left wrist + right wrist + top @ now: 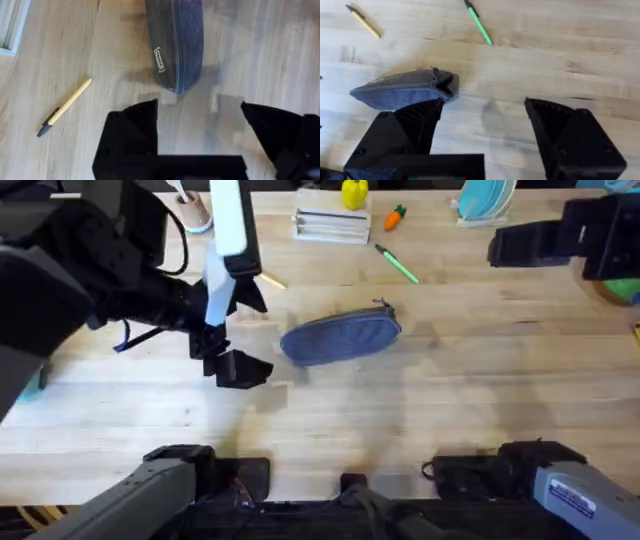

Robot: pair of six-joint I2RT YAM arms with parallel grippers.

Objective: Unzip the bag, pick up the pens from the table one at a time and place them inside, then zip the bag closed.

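The blue-grey pencil pouch (341, 336) lies on the tabletop (450, 400), its inside hidden. The yellow pen (65, 107) and green pen (479, 22) lie on the wood beside it. The left end effector (200, 125) hovers near the pouch and the right end effector (482, 122) well away from it, both with fingers spread and grasping nothing.

bag (175, 45) | small side label (159, 59) | print too small to read

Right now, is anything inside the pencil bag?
Cannot see inside: the bag looks zipped shut, so its contents are hidden. Both pens lie outside on the table: the yellow pen and the green pen.
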